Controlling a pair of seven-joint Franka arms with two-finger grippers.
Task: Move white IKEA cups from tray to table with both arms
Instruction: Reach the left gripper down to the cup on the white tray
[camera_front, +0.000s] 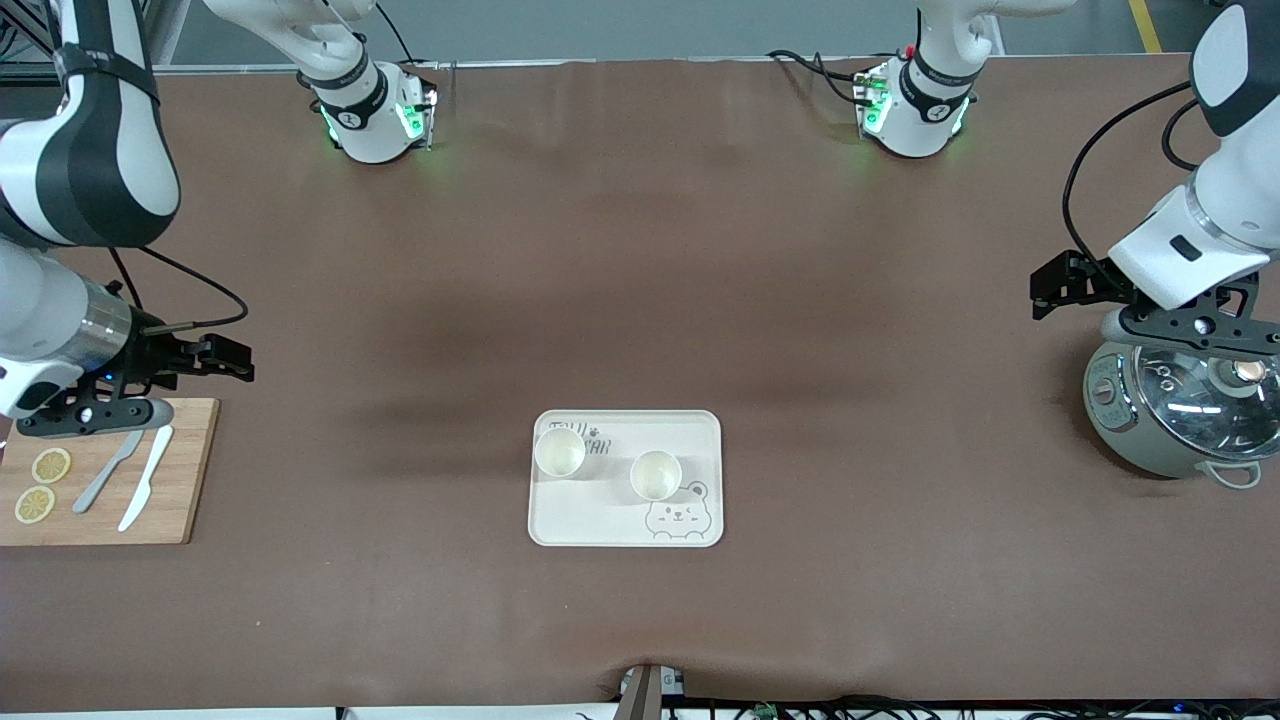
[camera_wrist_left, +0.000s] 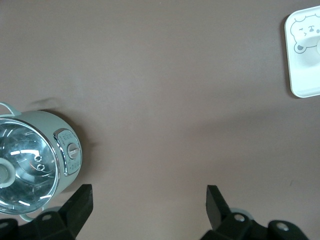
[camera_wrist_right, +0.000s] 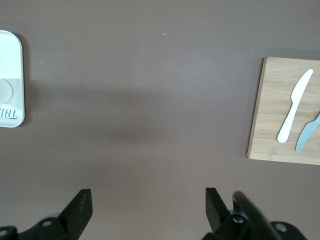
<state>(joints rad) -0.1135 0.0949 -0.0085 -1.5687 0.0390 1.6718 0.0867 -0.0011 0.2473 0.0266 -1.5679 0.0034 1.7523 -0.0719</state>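
Standing upright on the bear tray (camera_front: 560, 520), both white IKEA cups are seen mid-worktop, closer to the front-camera edge than to the robots' edge. One cup (camera_front: 559, 452) sits by the tray's printed lettering, toward the right arm's end; the other cup (camera_front: 655, 475) is set just beside the bear drawing, slightly nearer the front camera. The cups are close together but not touching, rims up, nothing seen inside.

Right gripper (camera_front: 225, 360) is held up over the worktop edge at the right arm's end, high up beside the wooden cutting board (camera_front: 190, 470); fingers are spread wide, nothing gripped, as per right wrist view (camera_wrist_right: 147, 207). On the board are laid a white knife (camera_front: 147, 478), a grey knife (camera_front: 108, 472) and two lemon slices (camera_front: 42, 485).

Left gripper (camera_front: 1048, 290) is held up at the left arm's end, beside and partly over the rice cooker (camera_front: 1150, 420); fingers are wide apart, empty, as per left wrist view (camera_wrist_left: 149, 205). Both arms are parked well apart from tray and cups.
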